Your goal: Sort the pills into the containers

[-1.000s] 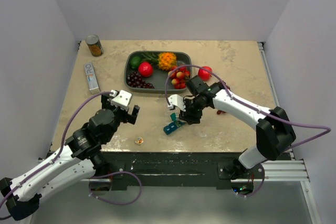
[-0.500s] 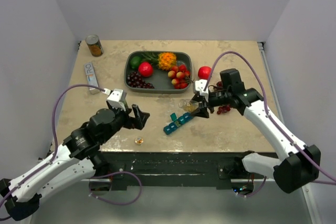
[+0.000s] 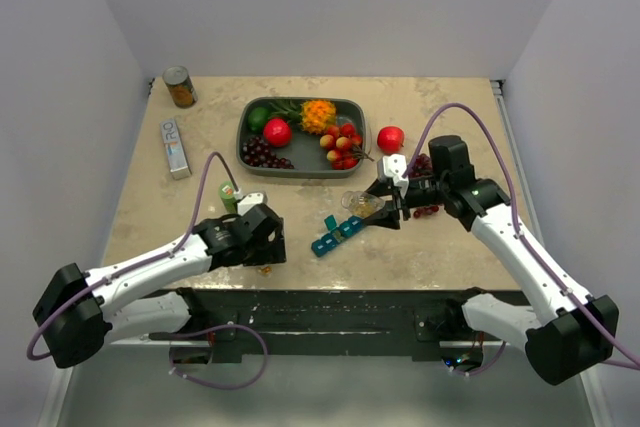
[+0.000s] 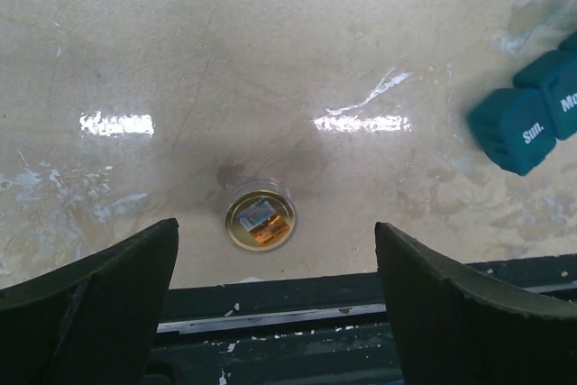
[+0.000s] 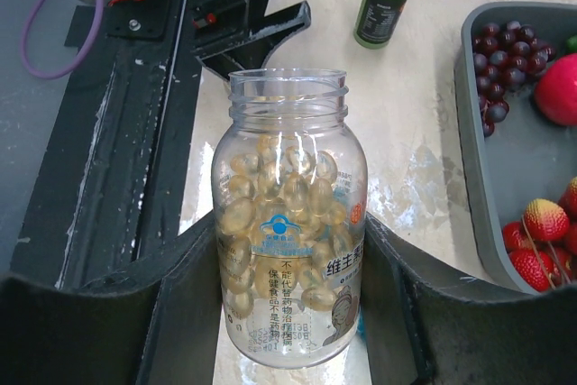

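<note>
sorting looks barely begun: the right claw grips an uncapped clear plastic bottle well filled with yellow capsules near the teal-blue plastic pill-organiser strip lying on the beige worktop, while the left claw spreads wide above a small round gold cap

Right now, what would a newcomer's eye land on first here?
An uncapped clear plastic bottle packed with golden capsules stands out, gripped in the right arm's jaws over the table's middle, near the teal-blue plastic pill-organiser strip. Behind it, at the far middle, sits a dark grey tray of bright fruit.
</note>
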